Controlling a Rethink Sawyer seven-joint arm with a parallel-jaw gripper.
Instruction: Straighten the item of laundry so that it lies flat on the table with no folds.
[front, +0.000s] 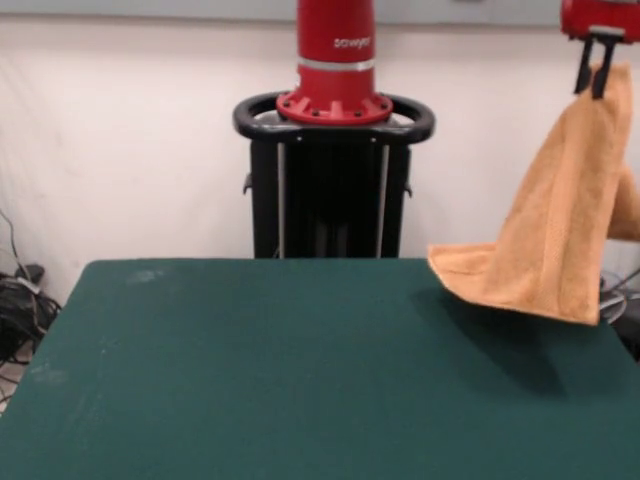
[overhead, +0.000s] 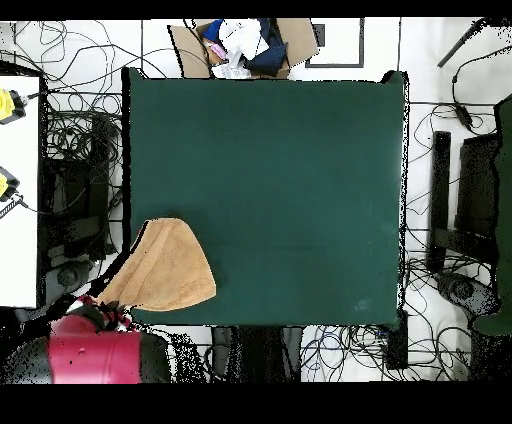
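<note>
Towel (front: 555, 240) hangs below end effector (front: 592, 72), apparently pinched.

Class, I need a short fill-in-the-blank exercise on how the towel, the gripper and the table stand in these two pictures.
1. The gripper is shut on the top corner of the ____.
2. The towel hangs in folds, so it is not yet ____ on the table.
3. The table's top is dark ____.
4. In the front view the towel hangs at the picture's ____ side.

Missing words: towel; flat; green; right
</note>
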